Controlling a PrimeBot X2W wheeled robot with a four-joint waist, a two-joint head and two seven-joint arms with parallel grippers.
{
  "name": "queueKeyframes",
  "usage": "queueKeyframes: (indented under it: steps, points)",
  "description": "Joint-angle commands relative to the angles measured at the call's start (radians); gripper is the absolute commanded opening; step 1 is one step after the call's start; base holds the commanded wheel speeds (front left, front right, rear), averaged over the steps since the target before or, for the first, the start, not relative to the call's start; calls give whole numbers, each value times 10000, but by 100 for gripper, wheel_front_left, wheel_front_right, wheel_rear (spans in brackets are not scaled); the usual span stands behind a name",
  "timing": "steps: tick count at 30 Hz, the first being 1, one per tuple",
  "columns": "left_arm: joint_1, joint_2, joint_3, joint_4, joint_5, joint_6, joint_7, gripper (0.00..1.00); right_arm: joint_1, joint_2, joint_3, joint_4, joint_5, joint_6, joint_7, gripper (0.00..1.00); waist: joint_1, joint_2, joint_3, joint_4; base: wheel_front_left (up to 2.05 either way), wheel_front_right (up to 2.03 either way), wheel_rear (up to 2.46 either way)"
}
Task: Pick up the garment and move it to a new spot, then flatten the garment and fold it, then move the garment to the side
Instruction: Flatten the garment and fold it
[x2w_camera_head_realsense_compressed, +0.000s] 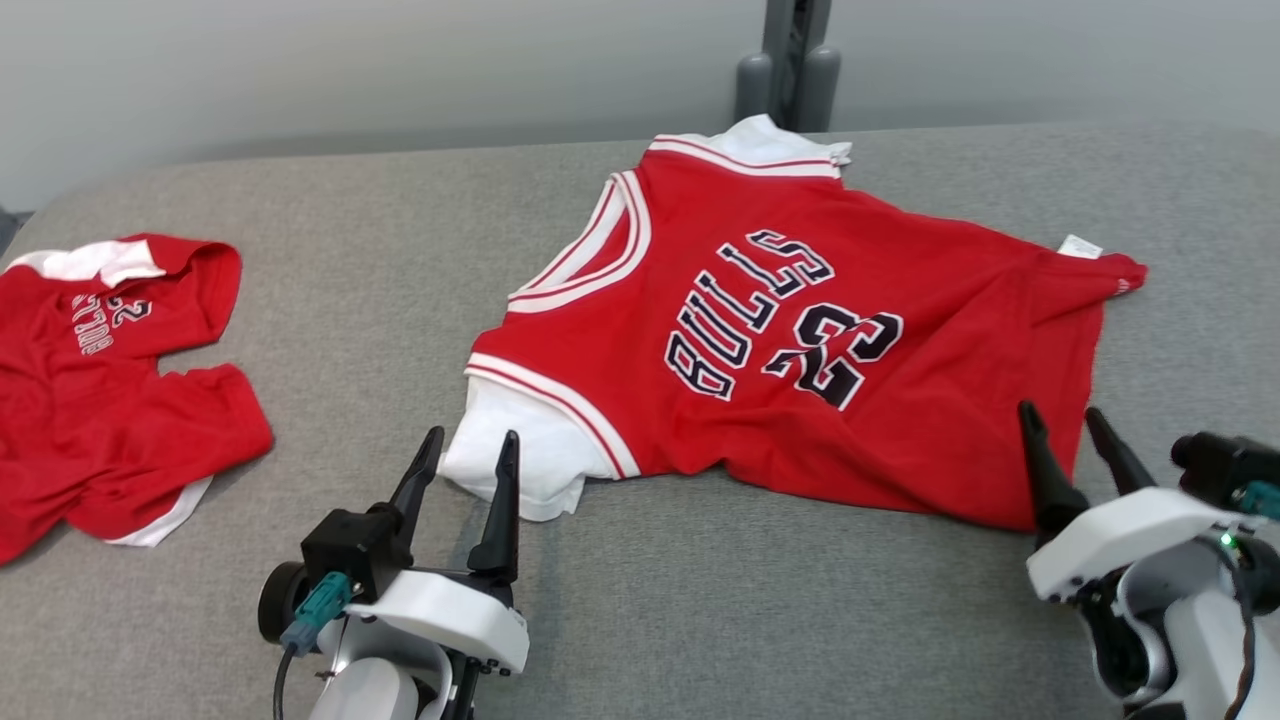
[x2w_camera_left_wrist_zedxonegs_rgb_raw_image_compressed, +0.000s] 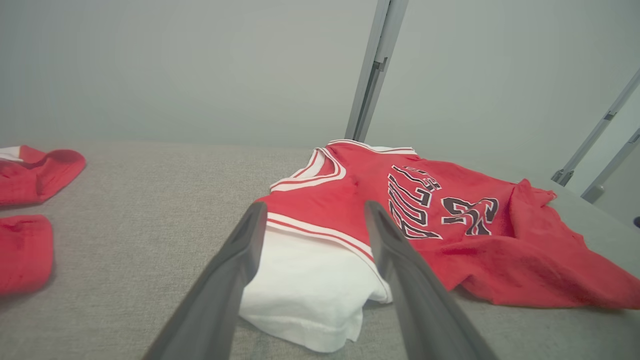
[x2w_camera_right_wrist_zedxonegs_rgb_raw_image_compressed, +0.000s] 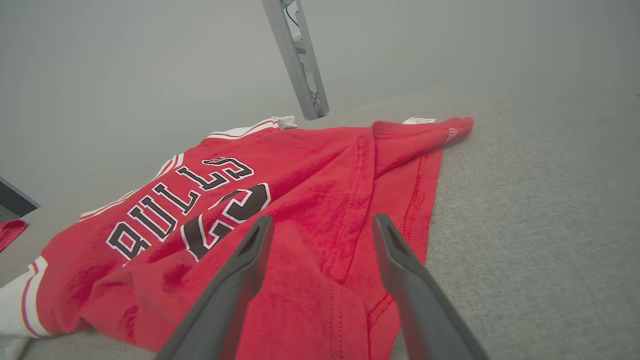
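Note:
The garment (x2w_camera_head_realsense_compressed: 800, 330) is a red jersey with white sleeves and dark "BULLS 23" lettering, lying spread on the grey table (x2w_camera_head_realsense_compressed: 400, 230) with wrinkles toward its hem. My left gripper (x2w_camera_head_realsense_compressed: 470, 450) stands open just in front of the white sleeve (x2w_camera_head_realsense_compressed: 520, 455), nothing between its fingers. In the left wrist view the white sleeve (x2w_camera_left_wrist_zedxonegs_rgb_raw_image_compressed: 310, 285) lies between and beyond the open gripper (x2w_camera_left_wrist_zedxonegs_rgb_raw_image_compressed: 312, 210). My right gripper (x2w_camera_head_realsense_compressed: 1060, 420) is open at the jersey's hem corner. The right wrist view has the hem (x2w_camera_right_wrist_zedxonegs_rgb_raw_image_compressed: 330, 280) under the open gripper (x2w_camera_right_wrist_zedxonegs_rgb_raw_image_compressed: 320, 222).
A second red garment (x2w_camera_head_realsense_compressed: 100, 380) lies crumpled at the table's left edge, also seen in the left wrist view as a red heap (x2w_camera_left_wrist_zedxonegs_rgb_raw_image_compressed: 30, 220). A grey post (x2w_camera_head_realsense_compressed: 795, 60) stands behind the table's far edge. Bare grey surface runs along the front.

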Motion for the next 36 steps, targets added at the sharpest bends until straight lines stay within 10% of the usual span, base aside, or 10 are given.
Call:
queueKeyframes:
  steps: [1,25,26,27,28,36]
  points:
    - [-216,52,-47,29,-31,-55,-37,100,-247,-144,-102,129,152,-4,172,100,0,-1,184,220,0,0,0]
    - [-1105,-31,-755,347,-520,112,-209,100,-3313,-1617,-646,4081,765,-4,793,100,0,-1,1491,1776,0,0,0]
    - [-1128,-34,-774,331,-534,125,-210,100,-3354,-1627,-567,4178,818,-4,818,88,0,-1,1515,1781,0,0,0]
    - [-1156,-34,-788,317,-547,136,-210,100,-3399,-1640,-441,4220,830,-4,808,17,0,-1,1535,1784,0,0,0]
    - [-1181,-33,-801,305,-544,150,-211,100,-3442,-1656,-287,4195,858,-4,734,0,0,-1,1548,1785,0,0,0]
    - [-1205,-31,-858,231,-610,206,-213,100,-4020,-2346,107,3787,1153,-4,168,0,0,-1,1635,1705,0,0,0]
